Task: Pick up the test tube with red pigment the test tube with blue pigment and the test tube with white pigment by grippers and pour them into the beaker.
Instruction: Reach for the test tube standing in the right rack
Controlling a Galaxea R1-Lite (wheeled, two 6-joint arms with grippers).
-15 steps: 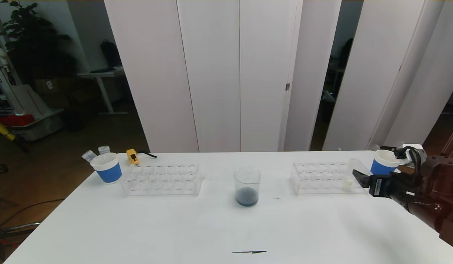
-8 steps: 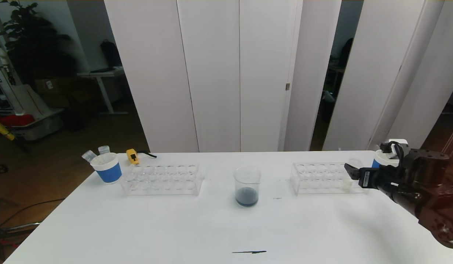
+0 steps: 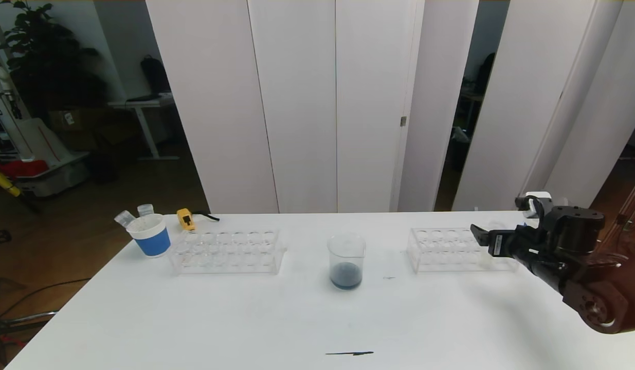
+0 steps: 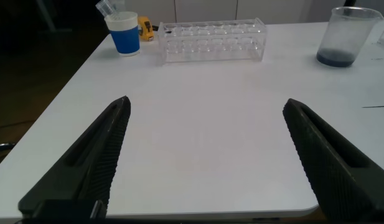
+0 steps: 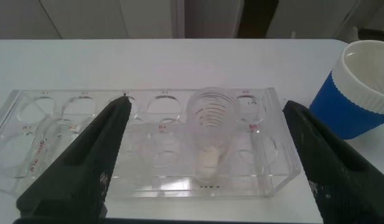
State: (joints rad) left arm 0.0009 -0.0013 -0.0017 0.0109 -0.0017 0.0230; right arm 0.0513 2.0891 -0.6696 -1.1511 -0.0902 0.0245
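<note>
Our right gripper (image 3: 481, 237) hangs over the right-hand tube rack (image 3: 451, 250) at about 3 o'clock from the beaker (image 3: 346, 260), jaws spread wide. The test tube with white pigment (image 5: 211, 134) stands upright in that rack, right between them. The left gripper (image 4: 207, 158) is back at the table's near edge, jaws apart too.

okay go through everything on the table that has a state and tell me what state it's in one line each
Beaker: upright, dark liquid at its bottom.
White tube: upright in the right rack, not held.
Left rack: no tubes visible.
Left cup: upright, two tubes in it.
Right cup: upright.
Right hand: open, at the white tube.
Left hand: open, back at the table's near edge.
</note>
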